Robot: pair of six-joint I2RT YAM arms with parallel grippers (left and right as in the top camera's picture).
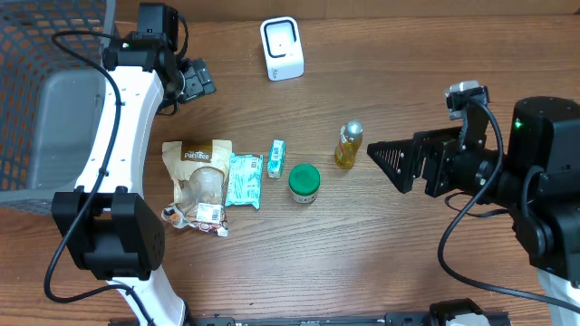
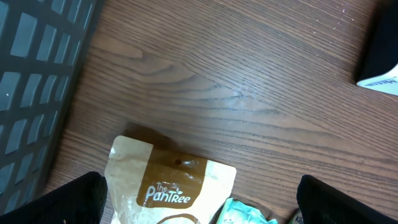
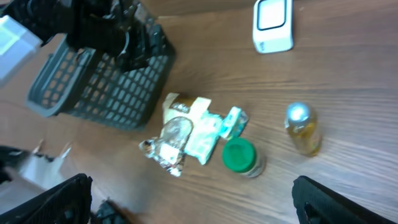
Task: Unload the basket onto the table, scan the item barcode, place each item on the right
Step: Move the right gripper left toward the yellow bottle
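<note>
On the brown wood-grain table (image 1: 362, 254) are laid, in a loose row, a brown paper pouch (image 1: 201, 181), a teal-and-white foil packet (image 1: 244, 179), a small teal carton (image 1: 276, 158), a green-lidded jar (image 1: 304, 182) and a yellow bottle with a silver cap (image 1: 349, 145), while a white box-shaped scanner (image 1: 282, 48) and a grey mesh basket (image 1: 45, 100) are set apart.

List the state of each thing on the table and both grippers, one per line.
left gripper: jaws open, empty
right gripper: jaws open, empty
brown pouch: lying flat, untouched
teal packet: lying flat against the pouch
small box: on the table, untouched
green-lidded jar: upright, lid on
yellow bottle: silver cap on
scanner: standing, nothing before it
basket: upright
</note>
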